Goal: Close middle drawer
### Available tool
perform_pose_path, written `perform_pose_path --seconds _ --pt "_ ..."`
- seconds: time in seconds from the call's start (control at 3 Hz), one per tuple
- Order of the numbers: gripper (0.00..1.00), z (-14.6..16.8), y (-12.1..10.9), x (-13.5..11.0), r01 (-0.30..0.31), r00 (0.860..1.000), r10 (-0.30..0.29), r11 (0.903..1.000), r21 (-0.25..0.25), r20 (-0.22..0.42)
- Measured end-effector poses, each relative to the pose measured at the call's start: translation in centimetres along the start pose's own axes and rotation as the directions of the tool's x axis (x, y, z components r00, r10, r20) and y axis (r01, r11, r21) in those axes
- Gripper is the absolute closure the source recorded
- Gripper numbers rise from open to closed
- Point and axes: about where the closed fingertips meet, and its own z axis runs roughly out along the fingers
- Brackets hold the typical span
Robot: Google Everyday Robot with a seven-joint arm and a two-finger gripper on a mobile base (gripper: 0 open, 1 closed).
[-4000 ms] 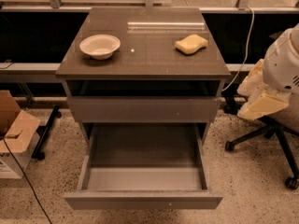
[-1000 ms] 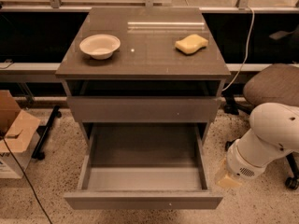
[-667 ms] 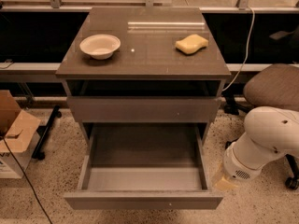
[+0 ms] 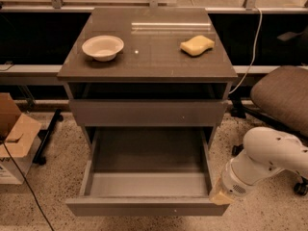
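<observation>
- The middle drawer [image 4: 144, 207] stands pulled far out at 6 o'clock in your view, with its whole inner floor on show. The closing has not yet begun, as far as you can see.
- Your gripper [image 4: 220, 197] sits at about 4 o'clock, right at the drawer's front right corner. It looks touching or just beside the slim front panel, but you cannot tell which.
- You cannot tell whether the gripper is apart or together; only a tan tip shows at the end of the arm [image 4: 269, 153].
- What is left is, by my judgement, the whole push: the front has to travel towards 12 o'clock until it lines up under the taller-fronted drawer [image 4: 147, 112], which is already shut.
- The middle drawer is matte grey-brown, flat and handle-less, with a tiny pale dot on the front. Its floor is a lighter, smooth grey, and it is empty.
- The panel gives you nothing to hook, so expect it to slide under a flat press.
- The arm is glossy white and rounded, like moulded plastic.
- The tabletop [image 4: 154, 61] is smooth and slightly reflective. It carries a shallow cream bowl [image 4: 102, 47] at 10 o'clock and a soft, waisted yellow sponge [image 4: 197, 45] at 2 o'clock.
- The speckled floor [image 4: 53, 177] looks like terrazzo.
</observation>
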Motion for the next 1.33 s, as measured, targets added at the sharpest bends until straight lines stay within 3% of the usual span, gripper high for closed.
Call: perform_pose_path --seconds 0.67,1.33 --pt "1.0 6.2 0.6 0.9 -0.038 0.998 0.041 0.9972 -0.064 0.04" --pt "1.0 11.3 0.3 0.1 -0.083 0.991 0.095 0.9887 -0.125 0.095"
